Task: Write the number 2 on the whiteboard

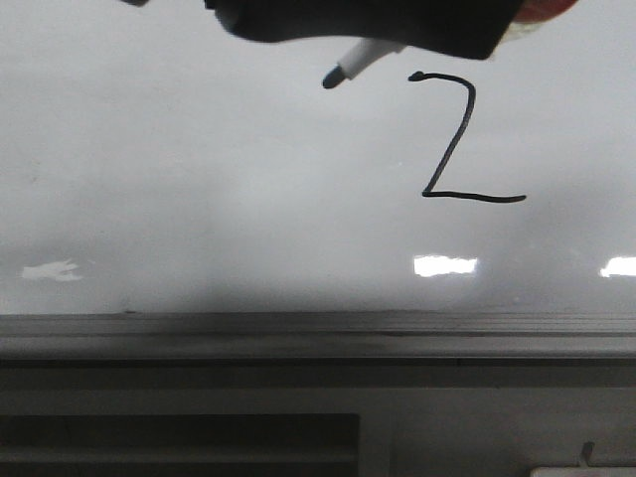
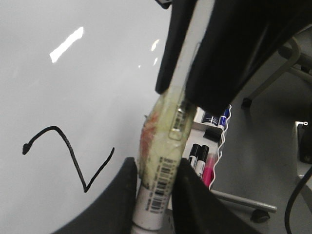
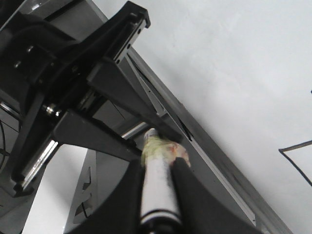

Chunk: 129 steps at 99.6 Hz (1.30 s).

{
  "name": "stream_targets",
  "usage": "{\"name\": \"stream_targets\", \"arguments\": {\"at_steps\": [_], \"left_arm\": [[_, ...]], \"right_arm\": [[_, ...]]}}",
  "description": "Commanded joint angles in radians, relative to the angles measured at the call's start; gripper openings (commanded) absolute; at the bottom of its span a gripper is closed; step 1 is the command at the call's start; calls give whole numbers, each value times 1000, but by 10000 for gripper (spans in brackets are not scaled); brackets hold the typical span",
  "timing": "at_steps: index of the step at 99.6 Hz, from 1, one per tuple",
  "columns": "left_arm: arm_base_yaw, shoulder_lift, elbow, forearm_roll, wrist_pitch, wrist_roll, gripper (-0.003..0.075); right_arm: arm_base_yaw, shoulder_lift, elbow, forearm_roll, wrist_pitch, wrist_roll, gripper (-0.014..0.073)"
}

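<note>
The number 2 [image 1: 457, 139] stands in thin black line on the whiteboard [image 1: 199, 179], right of centre. A white marker [image 1: 368, 55] pokes out from under black gripper fingers [image 1: 397, 25] at the top edge, its dark tip [image 1: 333, 78] left of the 2's hook. My left gripper [image 2: 158, 187] is shut on the marker's barcoded, tape-wrapped barrel [image 2: 163, 146], with the 2 [image 2: 68, 156] beside it. My right gripper [image 3: 157, 175] is shut on the same marker's white barrel [image 3: 157, 185]. A piece of the 2's line [image 3: 297, 151] shows at the edge.
A grey metal ledge [image 1: 318, 333] runs along the whiteboard's lower edge. A white wire rack [image 2: 222, 131] holds black, blue and pink markers beside the board. A chair base with castors [image 2: 261, 214] stands on the floor. The left arm's black body [image 3: 73, 83] looms close to my right gripper.
</note>
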Motion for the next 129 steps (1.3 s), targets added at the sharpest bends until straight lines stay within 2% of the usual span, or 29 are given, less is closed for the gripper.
{"name": "stream_targets", "arguments": {"at_steps": [1, 10, 22, 29, 47, 69, 91, 129], "left_arm": [[-1, -24, -35, -39, -91, -41, -20], [3, -35, -35, -39, -87, -41, -20], [24, -54, -26, -64, -80, -41, -20], [63, -70, -11, -103, -75, -41, -20], [159, -142, 71, -238, -139, -41, -20], [161, -150, 175, -478, -370, -41, -20], [161, -68, 176, -598, -469, -41, -20], [161, 15, 176, -610, -494, -41, -19]], "right_arm": [[-7, 0, -33, 62, -3, -18, -1], [-7, 0, -33, 62, -10, -16, 118], [-7, 0, -33, 52, -73, 32, 344], [-7, -7, -33, 49, -108, 35, 407], [-11, -48, -24, 45, -189, 44, 401], [-11, -62, 19, 45, -243, 51, 401], [-11, -62, 45, 53, -272, 51, 401], [-11, -62, 49, 53, -285, 51, 401]]}}
